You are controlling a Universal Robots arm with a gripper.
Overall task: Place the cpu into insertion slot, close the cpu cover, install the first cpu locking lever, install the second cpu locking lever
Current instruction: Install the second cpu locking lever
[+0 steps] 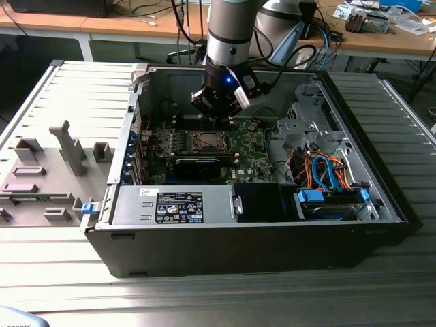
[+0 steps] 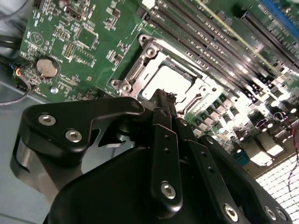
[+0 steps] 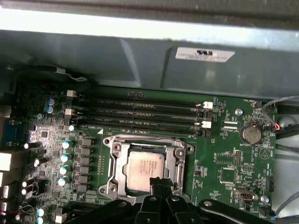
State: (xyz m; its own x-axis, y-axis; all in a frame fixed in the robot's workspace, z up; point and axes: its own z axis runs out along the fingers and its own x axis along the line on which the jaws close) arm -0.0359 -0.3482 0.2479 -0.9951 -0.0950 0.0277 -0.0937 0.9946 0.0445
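The cpu (image 3: 144, 169) lies flat in the insertion slot (image 3: 112, 186) on the green motherboard (image 3: 224, 163), its dull silver top showing. The silvery cpu cover (image 3: 117, 157) lies down flat around it, framing the chip in its window. My gripper (image 3: 160, 183) is shut, its black fingertips together just over the socket's edge beside the chip. The second wrist view shows the same: the gripper (image 2: 164, 99) tip against the socket rim, next to the cpu (image 2: 170, 80). In the exterior view the gripper (image 1: 219, 109) hangs inside the open computer case, right above the socket (image 1: 206, 141).
Long memory slots (image 3: 140, 114) run beside the socket, and a coin battery (image 3: 250, 134) sits further along the board. In the case, a black card (image 1: 197, 163), a power supply (image 1: 174, 206), a drive cage (image 1: 306, 126) and orange and blue cables (image 1: 323, 174) surround the board.
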